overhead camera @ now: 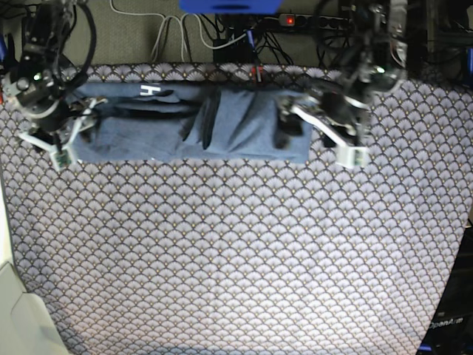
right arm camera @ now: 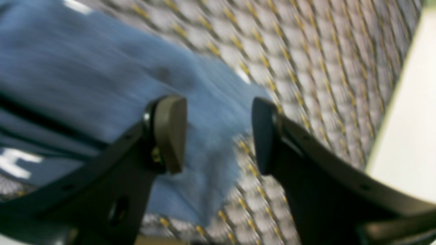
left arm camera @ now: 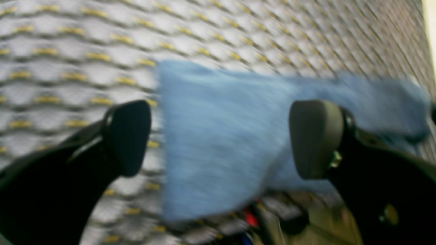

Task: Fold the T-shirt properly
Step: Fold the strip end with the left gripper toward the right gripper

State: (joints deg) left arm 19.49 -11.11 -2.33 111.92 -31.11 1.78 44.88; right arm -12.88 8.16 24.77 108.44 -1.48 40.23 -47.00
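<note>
The slate-blue T-shirt (overhead camera: 222, 122) lies as a long band along the far side of the table, with bunched folds near its middle and a white letter (overhead camera: 146, 89) showing at its left part. My left gripper (overhead camera: 290, 120) is open over the band's right end; in the blurred left wrist view it (left arm camera: 221, 136) straddles the shirt's (left arm camera: 218, 102) edge with its jaws wide apart. My right gripper (overhead camera: 80, 126) is open over the band's left end; in the right wrist view it (right arm camera: 216, 134) is above a corner of the shirt (right arm camera: 85, 75). Neither holds cloth.
The grey fan-scale table cover (overhead camera: 236, 259) spans the whole table. Cables and a power strip (overhead camera: 295, 20) run along the back edge. A pale surface (overhead camera: 18, 318) borders the front left corner and also shows in the right wrist view (right arm camera: 405, 136).
</note>
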